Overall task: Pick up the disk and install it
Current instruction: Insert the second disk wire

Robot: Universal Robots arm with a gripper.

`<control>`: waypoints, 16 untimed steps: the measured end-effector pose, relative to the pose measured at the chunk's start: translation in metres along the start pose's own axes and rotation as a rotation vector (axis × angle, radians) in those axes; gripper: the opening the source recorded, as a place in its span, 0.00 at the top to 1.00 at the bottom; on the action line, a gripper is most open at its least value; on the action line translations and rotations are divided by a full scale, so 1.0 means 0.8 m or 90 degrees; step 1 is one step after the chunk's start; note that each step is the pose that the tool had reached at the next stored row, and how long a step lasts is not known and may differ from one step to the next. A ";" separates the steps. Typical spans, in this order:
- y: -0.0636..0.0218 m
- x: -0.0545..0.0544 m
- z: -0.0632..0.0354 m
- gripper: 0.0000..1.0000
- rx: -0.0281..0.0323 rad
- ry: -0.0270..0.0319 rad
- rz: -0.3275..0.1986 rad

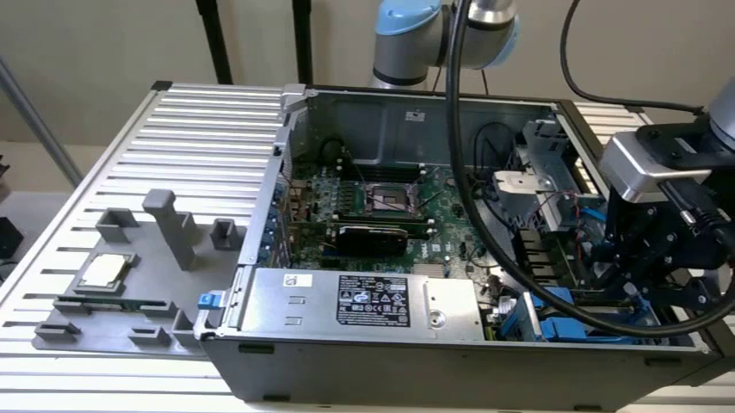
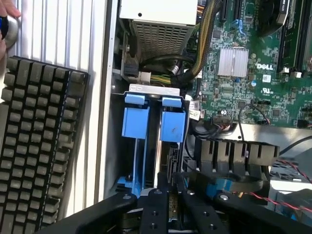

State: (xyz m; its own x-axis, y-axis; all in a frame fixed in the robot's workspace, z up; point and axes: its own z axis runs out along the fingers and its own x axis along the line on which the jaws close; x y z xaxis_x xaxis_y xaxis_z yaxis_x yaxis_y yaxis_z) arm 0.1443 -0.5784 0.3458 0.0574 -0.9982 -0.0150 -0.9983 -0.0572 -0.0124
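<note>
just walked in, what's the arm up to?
The arm's gripper is down inside the open PC case, at the drive bay on the exterior view's right. In the wrist view its fingers sit over the blue-railed bay, with what looks like the disk edge-on between them, going into a slot. The fixture plate beside the case holds a small silver chip. A keyboard lies beside the case.
</note>
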 end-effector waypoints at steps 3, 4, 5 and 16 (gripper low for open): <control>0.005 -0.001 0.001 1.00 0.0054 0.0006 0.000; 0.006 -0.001 0.001 1.00 0.0066 0.0006 0.000; 0.006 -0.001 0.002 1.00 0.0077 0.0007 0.000; 0.009 -0.005 0.007 1.00 0.0156 0.0015 0.007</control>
State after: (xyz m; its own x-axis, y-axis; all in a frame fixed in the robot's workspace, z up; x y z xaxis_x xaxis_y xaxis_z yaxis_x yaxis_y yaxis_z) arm 0.1373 -0.5748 0.3405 0.0468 -0.9988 -0.0129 -0.9983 -0.0463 -0.0368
